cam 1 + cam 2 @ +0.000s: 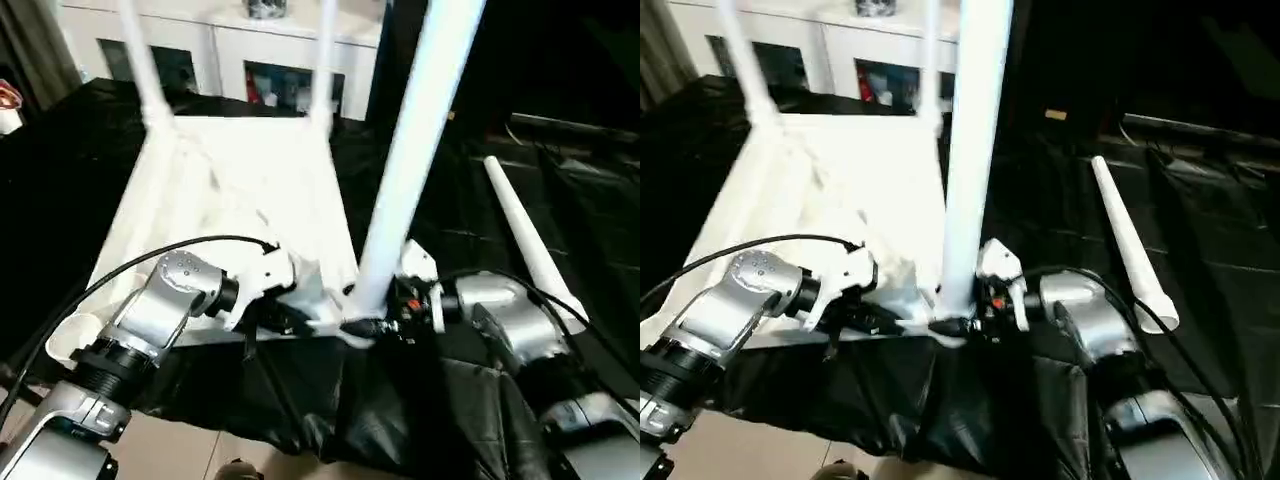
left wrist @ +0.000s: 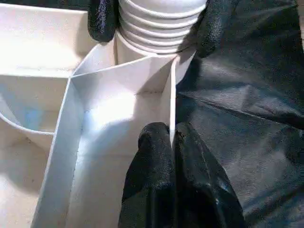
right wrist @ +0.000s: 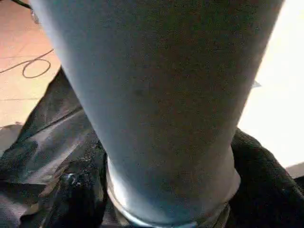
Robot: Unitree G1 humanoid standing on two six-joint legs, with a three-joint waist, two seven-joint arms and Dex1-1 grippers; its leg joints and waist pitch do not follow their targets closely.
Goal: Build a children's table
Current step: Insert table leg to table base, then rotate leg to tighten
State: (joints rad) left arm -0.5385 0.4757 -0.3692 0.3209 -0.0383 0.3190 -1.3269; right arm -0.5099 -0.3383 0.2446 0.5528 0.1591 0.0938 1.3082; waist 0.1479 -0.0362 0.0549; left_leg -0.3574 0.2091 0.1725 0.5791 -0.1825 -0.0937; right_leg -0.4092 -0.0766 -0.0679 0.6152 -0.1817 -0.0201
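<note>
Home-like room: white glass-door cabinet [image 1: 240, 55], black-draped work table [image 1: 560, 210].

At the bottom centre of the frame the left gripper [image 2: 172, 142] has its two black fingers pressed together on the thin white side rim [image 2: 172, 102] of the upturned table top [image 2: 102, 142]. At the top centre, a ribbed white leg end [image 2: 159, 26] sits in the corner socket, flanked by the right gripper's black fingertips [image 2: 102, 19]. Black table cover [image 2: 247, 95] spreads across the right side.
</note>
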